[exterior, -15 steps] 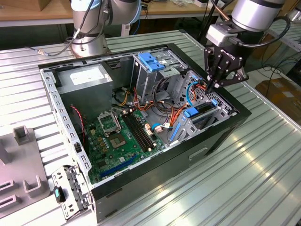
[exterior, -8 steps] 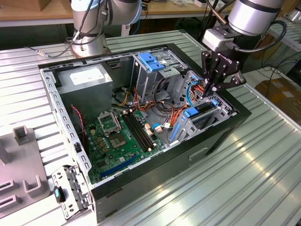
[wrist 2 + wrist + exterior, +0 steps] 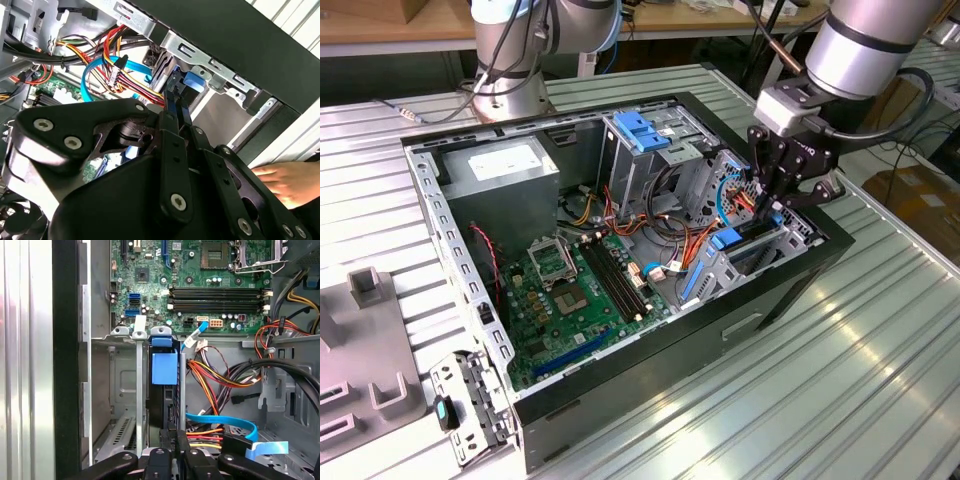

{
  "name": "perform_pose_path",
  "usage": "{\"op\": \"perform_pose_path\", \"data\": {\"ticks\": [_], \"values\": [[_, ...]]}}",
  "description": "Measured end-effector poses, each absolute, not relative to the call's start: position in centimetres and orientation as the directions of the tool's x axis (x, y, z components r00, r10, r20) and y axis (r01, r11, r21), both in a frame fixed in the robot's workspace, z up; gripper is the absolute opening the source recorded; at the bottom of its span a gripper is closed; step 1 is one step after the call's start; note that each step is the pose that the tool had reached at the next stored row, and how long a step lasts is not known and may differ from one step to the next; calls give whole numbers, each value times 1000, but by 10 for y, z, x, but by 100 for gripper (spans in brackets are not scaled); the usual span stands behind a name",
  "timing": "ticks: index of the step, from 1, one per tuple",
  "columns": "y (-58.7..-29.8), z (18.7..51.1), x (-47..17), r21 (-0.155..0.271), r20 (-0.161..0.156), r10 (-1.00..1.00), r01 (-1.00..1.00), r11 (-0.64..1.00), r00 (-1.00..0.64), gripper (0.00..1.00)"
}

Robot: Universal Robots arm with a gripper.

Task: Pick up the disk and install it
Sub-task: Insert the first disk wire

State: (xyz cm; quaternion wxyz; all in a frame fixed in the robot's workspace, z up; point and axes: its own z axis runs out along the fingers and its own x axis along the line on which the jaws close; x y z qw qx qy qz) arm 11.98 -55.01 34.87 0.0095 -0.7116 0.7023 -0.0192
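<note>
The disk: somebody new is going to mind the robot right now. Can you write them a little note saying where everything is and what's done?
Gripper: down inside the open computer case, at the end of the disk away from the motherboard, in the drive cage.
Disk: standing on edge in a cage slot, its blue tab towards the motherboard.
Done: the disk is picked up and in the slot.
Left: the pictures do not show whether it is fully seated.
Note: a person's hand is beside the case's outer wall.
</note>
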Motion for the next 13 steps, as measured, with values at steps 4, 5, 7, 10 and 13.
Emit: {"op": "perform_pose_path", "data": {"ticks": [4,5,7,10,13], "values": [[-551,347,120,-41,14,-1000,-999,-13,13,16],[-552,347,120,-41,14,-1000,-999,-13,13,16],[-552,347,120,-41,14,-1000,-999,-13,13,16],[-552,346,120,-41,14,-1000,-999,-13,13,16],[-552,346,120,-41,14,-1000,-999,-13,13,16]]}}
